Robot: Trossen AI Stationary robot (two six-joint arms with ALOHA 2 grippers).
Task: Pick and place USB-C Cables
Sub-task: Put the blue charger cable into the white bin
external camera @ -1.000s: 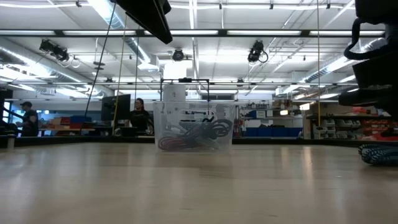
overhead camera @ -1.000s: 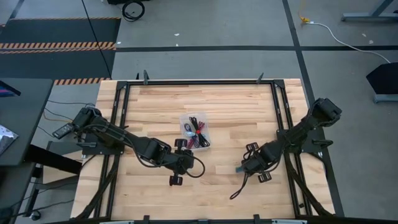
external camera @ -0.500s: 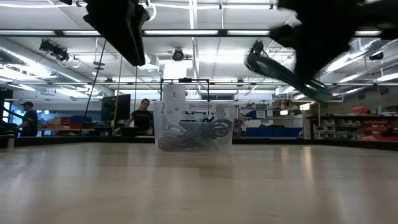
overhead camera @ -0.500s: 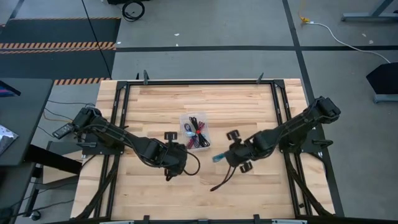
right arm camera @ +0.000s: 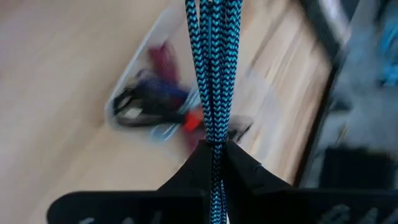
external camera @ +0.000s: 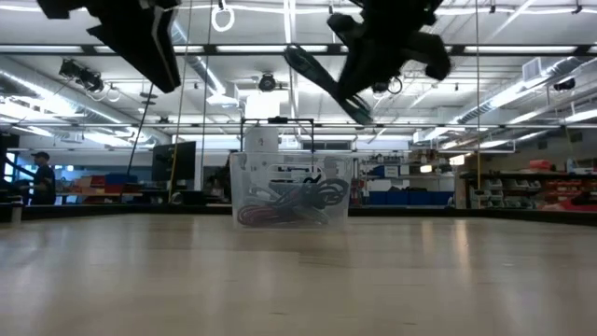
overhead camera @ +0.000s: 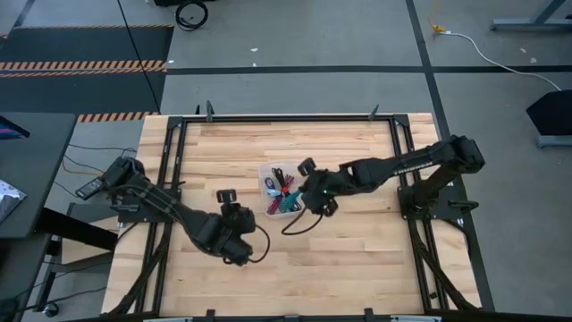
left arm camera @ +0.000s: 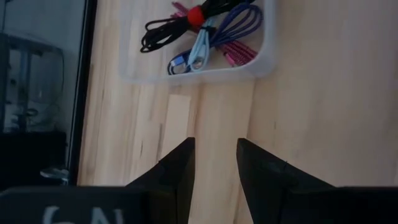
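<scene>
A clear plastic box (overhead camera: 268, 170) stands at the table's middle; it also shows in the low view (external camera: 291, 191) and the left wrist view (left arm camera: 261, 59). In it lie a black cable with a red tie (left arm camera: 163, 30), a purple-blue one (left arm camera: 239, 18), a light blue one (left arm camera: 202, 50) and a maroon one (left arm camera: 236, 55). My right gripper (overhead camera: 308, 192) is shut on the teal cable (right arm camera: 211, 68), above the box's right side. My left gripper (left arm camera: 214, 165) is open and empty, above the wood to the near left of the box (overhead camera: 235, 233). My right gripper pinches the teal braided cable's bundled strands (right arm camera: 213, 134) between its two fingers, which lie along the strands. The cable is lifted clear of the table. Its loose end (overhead camera: 290, 228) reaches left beyond the gripper, over the box.
Black frame rails (overhead camera: 174, 161) run along the table's left, right and far edges. Bare wood (overhead camera: 357, 259) lies near and right of the box. A person (external camera: 42, 173) stands in the room far behind the table.
My right gripper has carried the teal cable from the table's near right, up and toward the left, to above the box; the cable has left the table and hangs from the fingers. My left gripper has drawn back a little toward the table's left edge.
</scene>
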